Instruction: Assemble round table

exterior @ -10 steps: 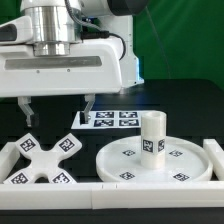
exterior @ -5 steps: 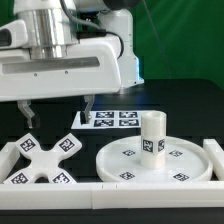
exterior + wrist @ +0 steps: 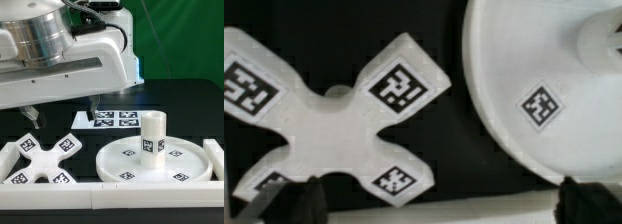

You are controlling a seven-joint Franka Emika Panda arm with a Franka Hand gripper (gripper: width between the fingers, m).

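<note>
I judge the table about half done: the leg point(image 3: 152, 135) stands upright on the disc point(image 3: 186, 162), while the cross point(image 3: 45, 160) lies loose beside it, under my wide-open, empty gripper point(image 3: 62, 112).

White round disc point(image 3: 155, 168) and white leg point(image 3: 152, 126) are showing black-and-white square tags. White cross piece point(image 3: 44, 160) is wearing the same. Work surface point(image 3: 188, 112) is reading black, backdrop point(image 3: 185, 40) green. White marker board point(image 3: 113, 119) is showing black prints.

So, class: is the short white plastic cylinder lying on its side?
No, the short white plastic cylinder stands upright on the large round white disc.
</note>
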